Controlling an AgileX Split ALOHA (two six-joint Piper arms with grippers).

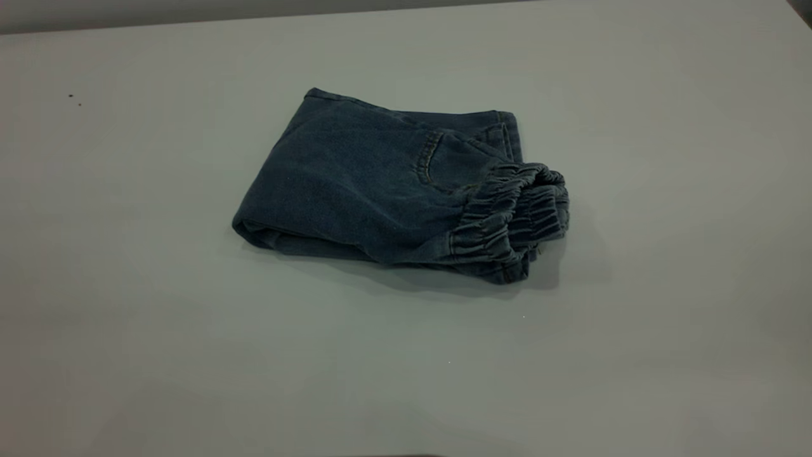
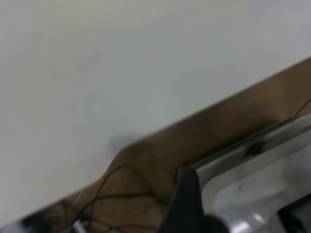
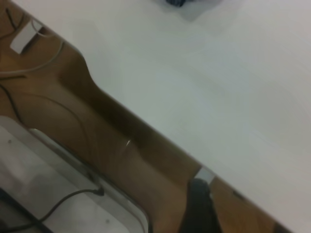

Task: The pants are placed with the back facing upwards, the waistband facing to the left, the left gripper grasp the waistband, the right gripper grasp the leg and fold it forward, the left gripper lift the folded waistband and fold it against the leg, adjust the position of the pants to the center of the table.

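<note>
The pants (image 1: 355,184) lie folded into a compact blue denim bundle near the middle of the white table (image 1: 127,285). The gathered waistband (image 1: 514,216) lies on top at the bundle's right end, doubled over, with a stitched pocket (image 1: 434,165) beside it. A flat leg hem (image 1: 504,130) peeks out beneath at the back. Neither gripper shows in the exterior view and nothing touches the pants. My left gripper (image 2: 238,208) hangs off the table's edge over a wooden surface. My right gripper (image 3: 233,218) sits likewise beyond the edge, with a sliver of the pants (image 3: 177,2) far off.
Past the table's edge run a brown wooden strip (image 2: 218,126), thin cables (image 2: 112,194) and a pale grey base plate (image 2: 252,184). In the right wrist view a white plug (image 3: 22,39) and more cables (image 3: 63,199) lie on the wood.
</note>
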